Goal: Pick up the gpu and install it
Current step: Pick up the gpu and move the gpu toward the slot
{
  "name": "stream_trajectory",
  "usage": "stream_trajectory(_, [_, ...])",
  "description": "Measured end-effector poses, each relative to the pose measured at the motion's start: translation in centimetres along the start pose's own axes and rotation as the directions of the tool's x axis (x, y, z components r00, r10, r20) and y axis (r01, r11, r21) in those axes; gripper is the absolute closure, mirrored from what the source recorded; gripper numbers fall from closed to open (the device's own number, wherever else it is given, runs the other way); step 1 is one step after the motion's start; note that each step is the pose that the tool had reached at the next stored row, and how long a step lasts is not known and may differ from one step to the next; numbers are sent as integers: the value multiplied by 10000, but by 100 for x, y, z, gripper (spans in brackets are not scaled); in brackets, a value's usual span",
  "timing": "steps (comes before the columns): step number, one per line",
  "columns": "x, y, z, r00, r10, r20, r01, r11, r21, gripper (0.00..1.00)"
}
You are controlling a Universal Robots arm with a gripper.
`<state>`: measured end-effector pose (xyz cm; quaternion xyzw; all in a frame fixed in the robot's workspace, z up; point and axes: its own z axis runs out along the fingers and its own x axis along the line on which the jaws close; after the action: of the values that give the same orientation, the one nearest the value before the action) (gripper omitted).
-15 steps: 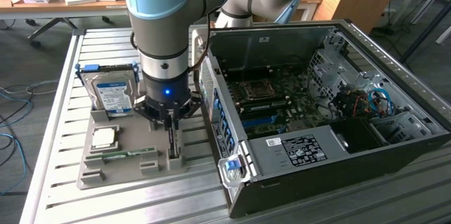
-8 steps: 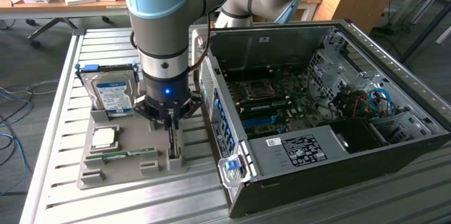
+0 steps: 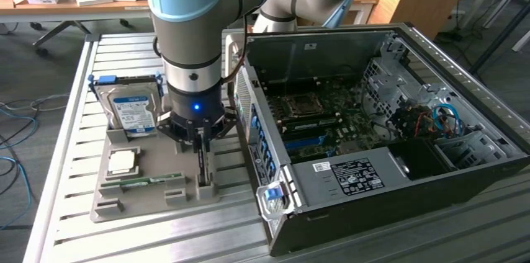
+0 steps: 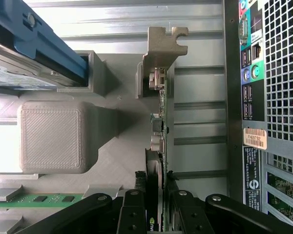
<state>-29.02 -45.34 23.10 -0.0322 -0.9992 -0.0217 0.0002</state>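
Note:
The gpu [image 3: 203, 167] stands on its edge in a slot of the grey holder [image 3: 124, 208] on the table, at the exterior view's left of the open computer case [image 3: 373, 126]. My gripper [image 3: 198, 142] reaches straight down onto it. In the wrist view the dark card [image 4: 161, 131] runs away from me to its silver bracket [image 4: 161, 48]. The black fingers [image 4: 134, 209] of the gripper [image 4: 157, 214] press against both faces of the card's near end, and the card still sits in the holder.
The holder also carries a silver hard drive with a blue label [image 3: 133, 111], a square processor [image 3: 123, 162] and a green memory stick [image 3: 145, 182]. The case's perforated rear panel [image 4: 273, 97] stands close beside the gpu. The motherboard [image 3: 331, 117] lies exposed inside.

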Motion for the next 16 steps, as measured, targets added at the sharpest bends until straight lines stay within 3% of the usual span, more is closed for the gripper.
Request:
stream_trajectory(7, [0, 1, -33, 10000, 0, -1, 0, 10000, 0, 74])
stream_trajectory(16, [0, 9, -206, 10000, 0, -1, 0, 10000, -4, 74])
